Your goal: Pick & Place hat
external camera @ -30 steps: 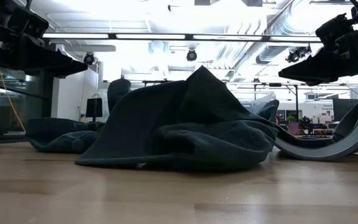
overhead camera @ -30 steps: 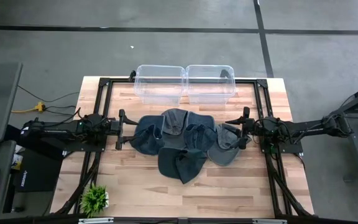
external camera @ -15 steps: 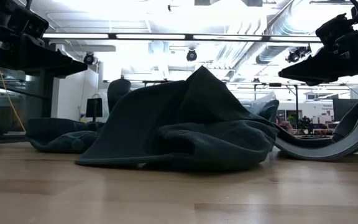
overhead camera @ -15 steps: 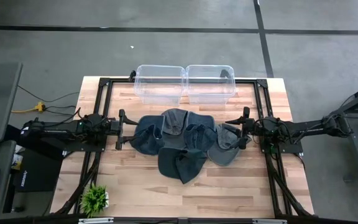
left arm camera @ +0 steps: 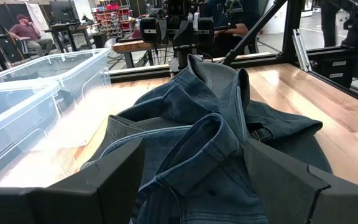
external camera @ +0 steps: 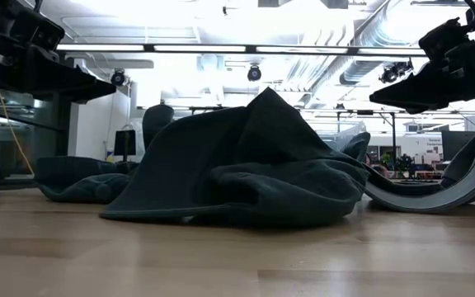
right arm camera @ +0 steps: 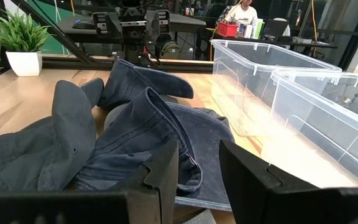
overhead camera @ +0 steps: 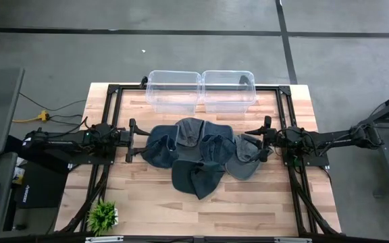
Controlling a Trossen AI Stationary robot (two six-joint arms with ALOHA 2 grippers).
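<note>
Several dark blue hats (overhead camera: 198,158) lie heaped together on the middle of the wooden table, overlapping one another. The rightmost hat (overhead camera: 244,162) lies turned over, its grey inside up. My left gripper (overhead camera: 138,140) hovers level at the pile's left edge, open wide, and the hats (left arm camera: 210,124) lie beyond its fingers. My right gripper (overhead camera: 265,138) hovers level over the pile's right edge, open by a narrow gap. Nothing sits between its fingers, and the hats (right arm camera: 129,124) lie below and beyond them. The low view shows both arms above the pile (external camera: 246,165).
Two clear plastic bins (overhead camera: 174,91) (overhead camera: 228,90) stand side by side at the table's far edge, behind the pile. A small potted plant (overhead camera: 102,216) stands at the near left corner. Black frame rails (overhead camera: 107,115) run along the table's left and right sides.
</note>
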